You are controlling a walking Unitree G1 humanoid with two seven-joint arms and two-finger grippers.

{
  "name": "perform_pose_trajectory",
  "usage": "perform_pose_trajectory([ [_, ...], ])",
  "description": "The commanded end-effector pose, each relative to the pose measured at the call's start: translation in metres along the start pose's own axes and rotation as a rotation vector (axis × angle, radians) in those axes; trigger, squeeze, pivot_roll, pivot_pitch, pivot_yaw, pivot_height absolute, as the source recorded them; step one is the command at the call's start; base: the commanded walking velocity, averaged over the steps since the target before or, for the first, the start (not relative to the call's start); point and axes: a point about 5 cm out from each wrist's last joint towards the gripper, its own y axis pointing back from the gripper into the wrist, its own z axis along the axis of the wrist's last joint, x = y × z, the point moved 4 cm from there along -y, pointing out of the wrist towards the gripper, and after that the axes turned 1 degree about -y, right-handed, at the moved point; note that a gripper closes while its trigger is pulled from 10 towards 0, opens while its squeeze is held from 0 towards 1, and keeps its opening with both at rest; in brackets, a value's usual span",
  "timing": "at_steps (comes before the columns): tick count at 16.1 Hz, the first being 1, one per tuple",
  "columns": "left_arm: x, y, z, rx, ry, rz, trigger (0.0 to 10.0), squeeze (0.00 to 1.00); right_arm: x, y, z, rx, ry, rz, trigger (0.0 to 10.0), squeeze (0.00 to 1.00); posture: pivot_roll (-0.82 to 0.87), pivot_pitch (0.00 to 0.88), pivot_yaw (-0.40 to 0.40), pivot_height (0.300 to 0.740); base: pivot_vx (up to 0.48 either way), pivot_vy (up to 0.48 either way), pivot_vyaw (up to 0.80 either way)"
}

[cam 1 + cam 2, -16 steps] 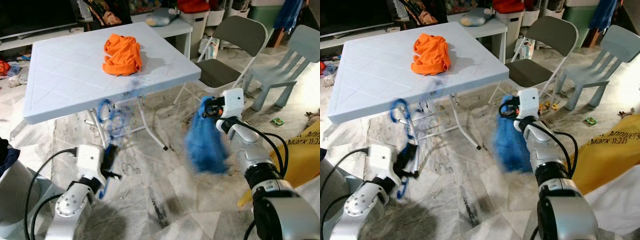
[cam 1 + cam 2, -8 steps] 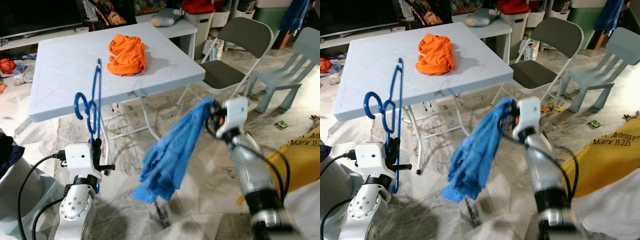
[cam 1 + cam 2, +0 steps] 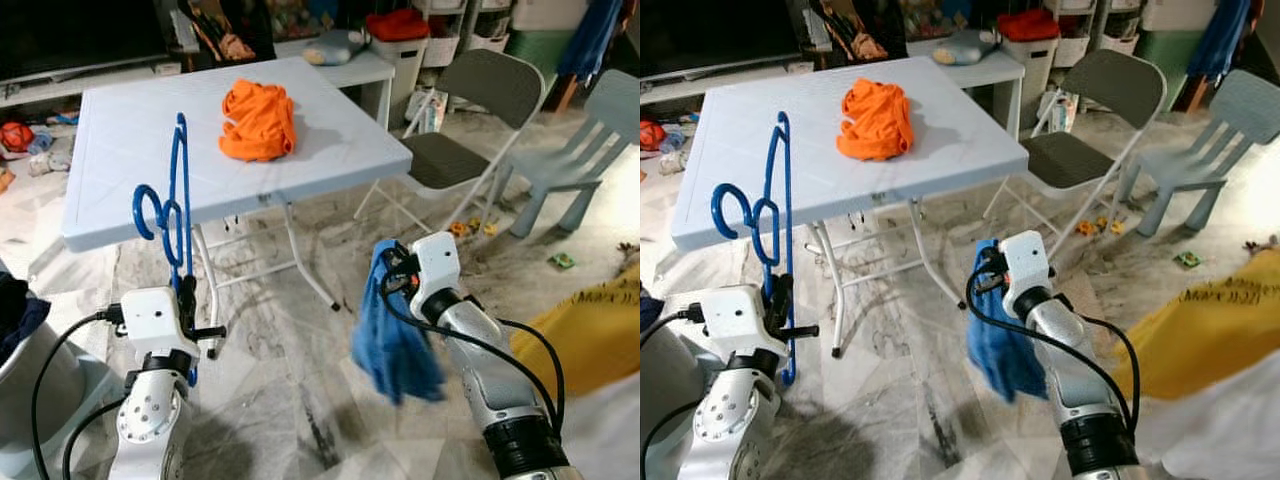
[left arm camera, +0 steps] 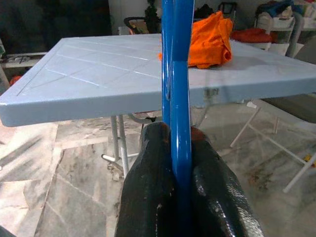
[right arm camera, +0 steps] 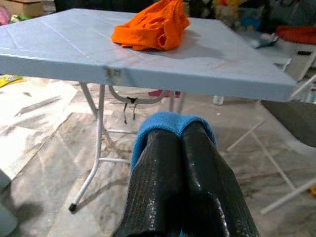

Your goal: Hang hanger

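A blue plastic hanger (image 3: 172, 215) stands upright in my left gripper (image 3: 187, 300), which is shut on its lower bar at the lower left. The left wrist view shows the blue hanger bar (image 4: 177, 89) pinched between the black fingers (image 4: 153, 187). My right gripper (image 3: 388, 272) is shut on a blue cloth (image 3: 392, 340), which hangs limp below it over the floor, in front of the table. In the right wrist view the blue cloth (image 5: 168, 121) folds over the closed fingertips (image 5: 170, 163). An orange garment (image 3: 258, 121) lies bunched on the white folding table (image 3: 130, 150).
A grey folding chair (image 3: 465, 120) and a pale blue child's chair (image 3: 590, 140) stand to the right. A yellow cloth (image 3: 585, 340) lies at the right edge. A grey basket (image 3: 30, 370) sits at the lower left. The floor is marble tile (image 3: 290, 400).
The blue cloth has swung back from the left and now hangs straight under my right gripper, which has dropped a little. The hanger stays upright in my left gripper.
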Motion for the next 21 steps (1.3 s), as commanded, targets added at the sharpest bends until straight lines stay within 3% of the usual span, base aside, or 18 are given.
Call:
perform_pose_trajectory([
  [1,0.002,-0.001,0.001,-0.007,0.008,0.01,10.0,0.0,0.0,-0.003,0.014,-0.043,-0.011,0.005,10.0,0.0,0.0,0.0,0.01,0.74,0.368,0.0,0.0],
  [7,0.002,-0.005,0.005,-0.019,0.007,0.01,10.0,0.0,-0.002,-0.011,0.023,-0.055,-0.054,-0.005,10.0,0.0,0.01,0.0,0.004,0.74,0.351,0.151,0.71],
  [11,0.002,-0.006,0.004,-0.019,0.011,0.016,10.0,0.0,0.001,-0.011,0.021,-0.052,-0.08,0.003,10.0,0.0,0.01,0.0,0.001,0.74,0.319,0.36,0.0],
  [21,-0.002,-0.011,0.011,-0.041,0.021,0.0,10.0,0.0,-0.005,-0.021,0.036,-0.108,-0.043,-0.019,10.0,0.0,0.02,0.0,-0.004,0.74,0.344,0.329,0.0],
])
